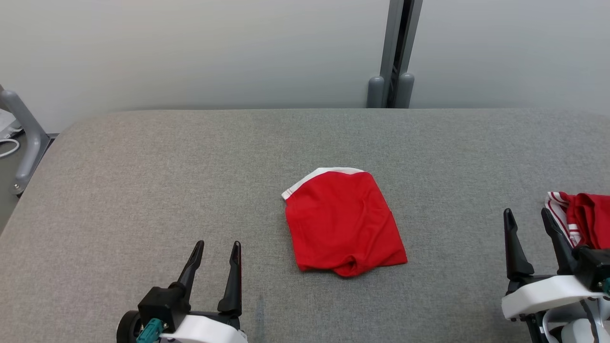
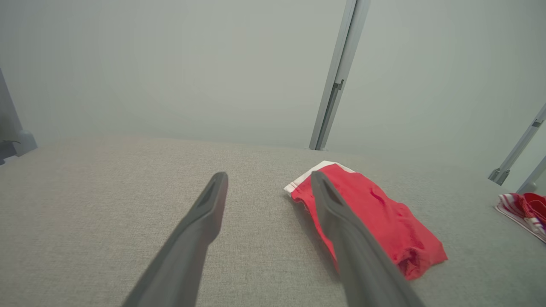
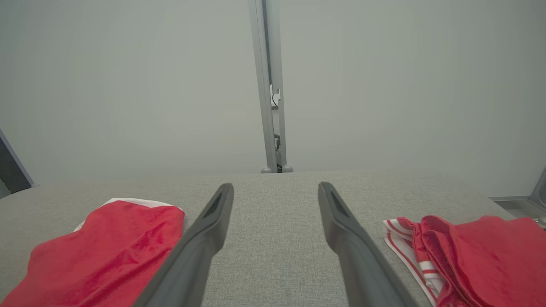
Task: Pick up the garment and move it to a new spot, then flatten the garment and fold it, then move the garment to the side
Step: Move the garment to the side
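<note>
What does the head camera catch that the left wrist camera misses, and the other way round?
Head view adds: the right gripper, open, beside a striped red cloth. Left wrist view adds: slanted posts at its far right. Both share: the red garment, that striped cloth, the grey table, the upright post, the open left gripper.

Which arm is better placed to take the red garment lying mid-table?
Left, probably: the left tool stands open, closer to the red garment; the right tool, also open, sits farther off beside the striped garment.
</note>
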`<state>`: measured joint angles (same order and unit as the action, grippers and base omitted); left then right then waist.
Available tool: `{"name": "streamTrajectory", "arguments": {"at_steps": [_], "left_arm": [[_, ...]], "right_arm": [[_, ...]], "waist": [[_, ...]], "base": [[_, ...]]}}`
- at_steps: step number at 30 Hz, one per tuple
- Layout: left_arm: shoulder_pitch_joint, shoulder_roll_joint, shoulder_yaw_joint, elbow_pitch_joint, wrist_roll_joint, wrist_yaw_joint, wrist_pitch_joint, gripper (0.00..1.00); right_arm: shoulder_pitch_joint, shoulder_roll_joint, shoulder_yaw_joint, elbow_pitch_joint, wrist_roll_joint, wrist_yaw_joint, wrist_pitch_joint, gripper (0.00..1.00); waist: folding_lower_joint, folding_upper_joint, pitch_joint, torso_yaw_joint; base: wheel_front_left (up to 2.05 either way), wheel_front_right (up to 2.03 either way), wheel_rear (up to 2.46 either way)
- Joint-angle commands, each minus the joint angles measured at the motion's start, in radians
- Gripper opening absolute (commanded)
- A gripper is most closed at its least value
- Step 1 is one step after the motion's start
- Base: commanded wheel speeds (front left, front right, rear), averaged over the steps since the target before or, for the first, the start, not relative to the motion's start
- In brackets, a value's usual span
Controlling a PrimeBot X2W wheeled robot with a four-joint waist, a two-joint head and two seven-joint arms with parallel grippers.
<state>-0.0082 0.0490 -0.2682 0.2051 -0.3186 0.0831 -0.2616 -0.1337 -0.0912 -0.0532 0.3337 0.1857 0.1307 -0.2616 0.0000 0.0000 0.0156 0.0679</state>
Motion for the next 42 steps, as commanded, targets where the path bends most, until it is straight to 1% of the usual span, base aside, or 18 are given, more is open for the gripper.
{"name": "streamTrajectory", "arguments": {"at_steps": [1, 5, 6, 10, 14, 15, 16, 18, 19, 20, 21, 23, 24, 26, 31, 35, 41, 42], "left_arm": [[0.003, 0.004, 0.002, 0.001, -0.001, -0.001, -0.004, 1.0], [-0.019, 0.004, 0.0, -0.002, 0.003, -0.004, -0.004, 1.0], [-0.03, 0.004, -0.003, -0.007, 0.004, -0.007, -0.004, 1.0], [-0.06, 0.004, -0.013, -0.011, 0.008, -0.009, -0.004, 1.0], [-0.08, 0.005, -0.026, -0.01, -0.001, -0.007, -0.004, 1.0], [-0.087, 0.004, -0.03, -0.01, -0.003, -0.006, -0.004, 1.0], [-0.097, 0.004, -0.036, -0.01, -0.005, -0.007, -0.004, 1.0], [-0.107, 0.004, -0.044, -0.008, -0.009, -0.007, -0.004, 1.0], [-0.119, 0.004, -0.052, -0.008, -0.014, -0.005, -0.004, 1.0], [-0.125, 0.004, -0.057, -0.01, -0.017, -0.004, -0.004, 1.0], [-0.125, 0.004, -0.057, -0.01, -0.017, -0.004, -0.004, 1.0], [-0.132, 0.004, -0.066, -0.01, -0.02, 0.0, -0.004, 1.0], [-0.136, 0.004, -0.075, -0.005, -0.022, 0.002, -0.004, 1.0], [-0.143, 0.004, -0.078, -0.006, -0.022, 0.006, -0.004, 1.0], [-0.145, 0.004, -0.083, -0.005, -0.026, 0.01, -0.004, 1.0], [-0.145, 0.004, -0.093, 0.003, -0.024, 0.011, -0.004, 1.0], [-0.156, 0.004, -0.117, 0.013, -0.015, 0.013, -0.004, 1.0], [-0.159, 0.004, -0.118, 0.012, -0.016, 0.015, -0.004, 1.0]], "right_arm": [[0.003, -0.002, -0.003, 0.002, -0.001, 0.0, -0.005, 1.0], [-0.007, 0.0, -0.001, 0.012, -0.001, 0.0, -0.005, 1.0], [-0.032, -0.006, 0.018, 0.029, 0.03, 0.0, -0.005, 1.0], [-0.095, -0.045, 0.092, 0.103, 0.074, 0.0, -0.004, 1.0], [-0.194, -0.085, 0.199, 0.179, 0.187, 0.0, 0.06, 1.0], [-0.219, -0.094, 0.227, 0.194, 0.229, 0.0, 0.086, 1.0], [-0.264, -0.116, 0.285, 0.219, 0.309, 0.0, 0.144, 1.0], [-0.307, -0.138, 0.337, 0.238, 0.396, 0.0, 0.215, 1.0], [-0.345, -0.159, 0.378, 0.253, 0.491, 0.0, 0.286, 1.0], [-0.359, -0.166, 0.392, 0.262, 0.538, 0.0, 0.323, 1.0], [-0.359, -0.166, 0.392, 0.262, 0.538, 0.0, 0.323, 1.0], [-0.379, -0.167, 0.404, 0.276, 0.658, 0.0, 0.412, 1.0], [-0.398, -0.186, 0.427, 0.272, 0.746, 0.0, 0.498, 1.0], [-0.411, -0.205, 0.437, 0.274, 0.813, 0.0, 0.553, 1.0], [-0.434, -0.23, 0.468, 0.305, 0.9, 0.0, 0.626, 1.0], [-0.446, -0.208, 0.491, 0.334, 0.976, 0.0, 0.71, 1.0], [-0.483, -0.206, 0.551, 0.349, 0.999, 0.0, 0.733, 1.0], [-0.488, -0.207, 0.563, 0.353, 0.992, 0.0, 0.732, 0.77]], "waist": [[0.0, 0.0, 0.001, 0.001], [0.0, 0.0, 0.022, 0.012], [0.0, 0.0, 0.049, 0.022], [0.0, 0.0, 0.099, 0.04], [0.0, 0.0, 0.14, 0.055], [0.0, 0.0, 0.149, 0.058], [0.0, 0.0, 0.165, 0.067], [0.0, 0.0, 0.179, 0.079], [0.0, 0.0, 0.191, 0.091], [0.0, 0.0, 0.198, 0.098], [0.0, 0.0, 0.198, 0.098], [0.0, 0.0, 0.206, 0.112], [0.0, 0.0, 0.213, 0.127], [0.0, 0.0, 0.218, 0.14], [0.0, 0.0, 0.229, 0.169], [0.0, 0.0, 0.233, 0.185], [0.0, 0.0, 0.242, 0.212], [0.0, 0.0, 0.243, 0.214]], "base": [[0.0, 0.0, 0.0], [0.0, 0.0, 0.0], [0.0, 0.0, 0.0], [0.0, 0.0, 0.0], [0.0, 0.0, 0.0], [0.0, 0.0, 0.0], [0.0, 0.0, 0.0], [0.0, 0.0, 0.0], [0.0, 0.0, 0.0], [0.0, 0.0, 0.0], [0.0, 0.0, 0.0], [0.0, 0.0, 0.0], [0.0, 0.0, 0.0], [0.0, 0.0, 0.0], [0.0, 0.0, 0.0], [0.0, 0.0, 0.0], [0.0, 0.0, 0.0], [0.0, 0.0, 0.0]]}}
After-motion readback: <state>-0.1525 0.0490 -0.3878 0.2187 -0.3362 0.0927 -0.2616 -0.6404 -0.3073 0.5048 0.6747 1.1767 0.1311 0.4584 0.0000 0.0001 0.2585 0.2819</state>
